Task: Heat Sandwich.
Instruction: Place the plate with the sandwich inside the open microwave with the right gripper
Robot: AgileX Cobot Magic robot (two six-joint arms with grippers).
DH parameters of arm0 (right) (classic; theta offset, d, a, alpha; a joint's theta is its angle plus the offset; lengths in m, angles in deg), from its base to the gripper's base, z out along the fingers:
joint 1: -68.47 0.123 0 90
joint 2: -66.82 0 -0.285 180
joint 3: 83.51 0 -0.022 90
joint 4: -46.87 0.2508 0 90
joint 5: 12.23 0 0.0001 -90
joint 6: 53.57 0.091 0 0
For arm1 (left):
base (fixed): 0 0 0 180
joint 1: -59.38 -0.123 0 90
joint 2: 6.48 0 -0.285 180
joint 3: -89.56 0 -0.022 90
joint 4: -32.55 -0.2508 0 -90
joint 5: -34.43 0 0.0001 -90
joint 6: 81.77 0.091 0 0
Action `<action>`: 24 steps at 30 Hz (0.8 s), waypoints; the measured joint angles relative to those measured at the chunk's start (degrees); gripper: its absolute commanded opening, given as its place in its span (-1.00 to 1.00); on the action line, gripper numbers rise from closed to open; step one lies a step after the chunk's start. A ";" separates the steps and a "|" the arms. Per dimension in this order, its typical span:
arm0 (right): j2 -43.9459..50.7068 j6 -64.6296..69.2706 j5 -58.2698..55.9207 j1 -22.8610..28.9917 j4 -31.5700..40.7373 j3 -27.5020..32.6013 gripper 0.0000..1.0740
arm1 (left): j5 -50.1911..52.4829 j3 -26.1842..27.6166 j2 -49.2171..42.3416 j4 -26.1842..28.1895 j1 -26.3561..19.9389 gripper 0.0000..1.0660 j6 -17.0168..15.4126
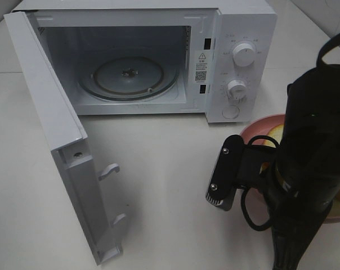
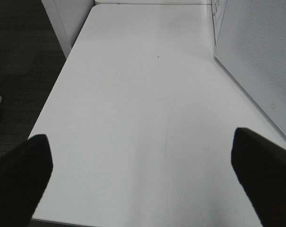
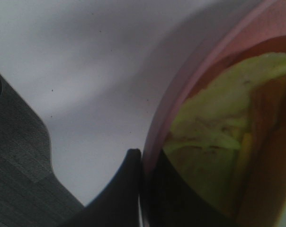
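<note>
The sandwich [image 3: 209, 137] lies on the salmon-pink plate [image 3: 181, 90], which rests on the worktop [image 1: 159, 169] at about 4 o'clock in the high view, just off the microwave's [image 1: 237, 34] front right corner. The right arm hides most of it there. In the right wrist view, the right fingers [image 3: 119, 194] are closed on the plate's rim, one outside it and one inside, beside the sandwich. So the grip looks to be on the plate, not the food.

The microwave stands at 12 o'clock with its door [image 1: 52, 112] swung wide toward 8 o'clock. Its glass turntable [image 1: 128, 76] is bare. The left fingers [image 2: 20, 184] are spread wide and hold nothing, over bare worktop near the door.

By my reading, opening the door and gripping the plate are done. Left to do: carry the plate to the turntable at 11 o'clock, let go, shut the door and set the dials.
</note>
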 measured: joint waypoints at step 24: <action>0.00 -12.43 9.28 0.00 -2.41 0.00 -0.97 | 0.00 0.00 0.00 0.00 0.00 0.83 0.00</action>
